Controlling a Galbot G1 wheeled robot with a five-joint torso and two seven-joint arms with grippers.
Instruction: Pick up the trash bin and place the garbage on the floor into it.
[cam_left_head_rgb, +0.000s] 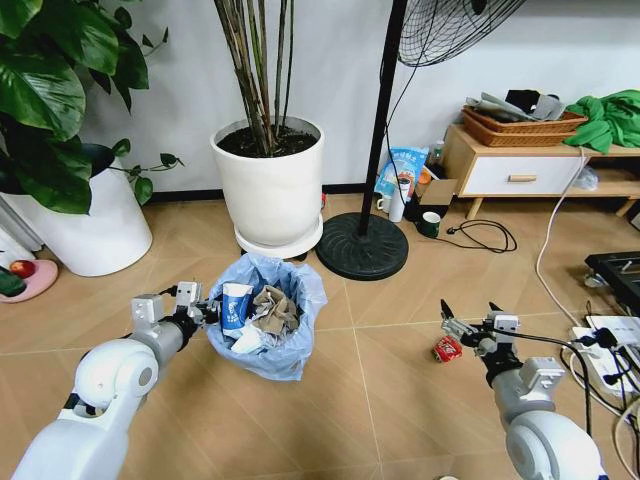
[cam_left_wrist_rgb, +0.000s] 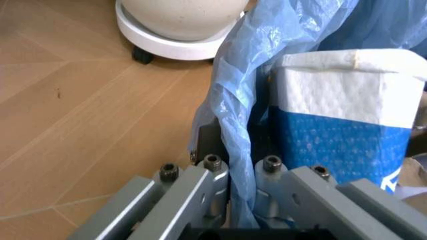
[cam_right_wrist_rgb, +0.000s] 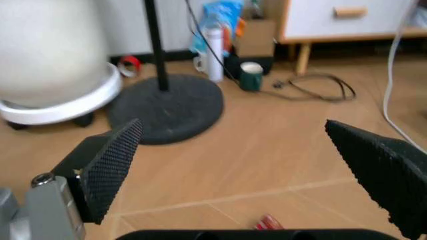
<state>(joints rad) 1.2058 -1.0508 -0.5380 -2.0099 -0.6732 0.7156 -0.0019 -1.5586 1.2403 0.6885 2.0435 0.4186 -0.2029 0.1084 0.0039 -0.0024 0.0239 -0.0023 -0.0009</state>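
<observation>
My left gripper (cam_left_head_rgb: 207, 312) has its jaws pinched on the rim of the trash bin (cam_left_head_rgb: 268, 345), the wrinkly light-blue plastic liner (cam_left_wrist_rgb: 233, 115) squeezed between the metal fingers. The bin sits just in front of the round white plant pot (cam_left_head_rgb: 270, 185), on the tan herringbone floor (cam_left_head_rgb: 380, 380). Inside it stand a blue-and-white carton (cam_left_head_rgb: 236, 305) with a soft papery top, crumpled grey-brown paper (cam_left_head_rgb: 275, 308) and white wads.

My right gripper (cam_left_head_rgb: 468, 318) hangs above the floor well to the right of the bin, jaws spread wide, their black pads (cam_right_wrist_rgb: 113, 167) finely ribbed and tapering to points. Just below them lies a small red can (cam_left_head_rgb: 447, 349) on its side. The fan's flat dark round base (cam_left_head_rgb: 361, 246) rests beyond.
</observation>
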